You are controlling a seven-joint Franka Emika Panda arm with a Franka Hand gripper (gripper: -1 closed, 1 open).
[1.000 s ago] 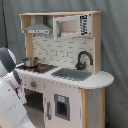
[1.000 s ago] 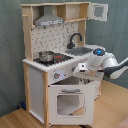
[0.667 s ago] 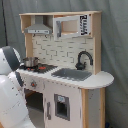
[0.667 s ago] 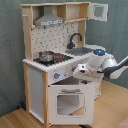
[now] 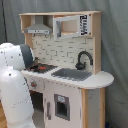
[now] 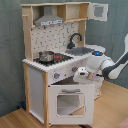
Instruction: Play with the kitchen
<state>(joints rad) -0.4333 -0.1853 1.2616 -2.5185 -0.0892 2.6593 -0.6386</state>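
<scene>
Both exterior views look at the kitchen (image 5: 65, 65) (image 6: 60, 60) front from a little way back, one from each side.

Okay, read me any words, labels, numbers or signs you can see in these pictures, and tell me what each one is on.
Nothing can be read as text.
Microwave door on the kitchen: dark marks on its right strip in the first exterior view, too blurred to read.
Gripper: small reddish marks on its white body in the second exterior view, too blurred to read.
Nothing else shows any lettering.
</scene>
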